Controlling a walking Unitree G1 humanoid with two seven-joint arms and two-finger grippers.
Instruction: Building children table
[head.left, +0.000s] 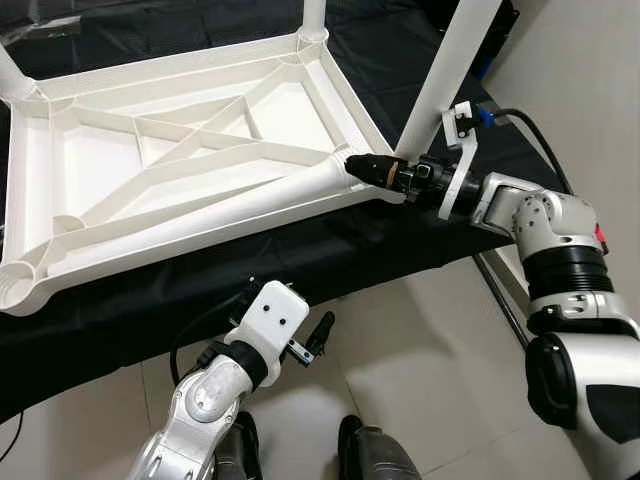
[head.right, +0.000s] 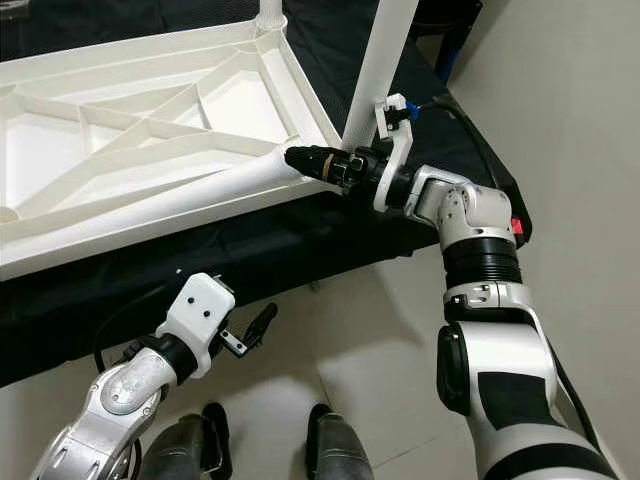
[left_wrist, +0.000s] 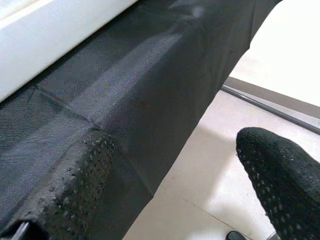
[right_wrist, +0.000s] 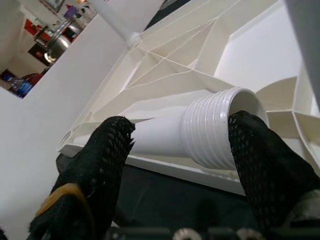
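Nearest me, my left gripper (head.left: 322, 338) hangs open beside the black cloth (left_wrist: 150, 75). On it lies the upturned white plastic tabletop (head.left: 160, 150); across its frame rests a loose white tubular leg (right_wrist: 195, 131), whose threaded end my right gripper (right_wrist: 181, 145) straddles, fingers wide.

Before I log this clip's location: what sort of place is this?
Probably a room in a home used as an assembly spot: a pale tiled floor, plain walls, and an upturned white plastic table top lying on black cloth.

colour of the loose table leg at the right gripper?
White; the loose table leg shows best in the right wrist view.
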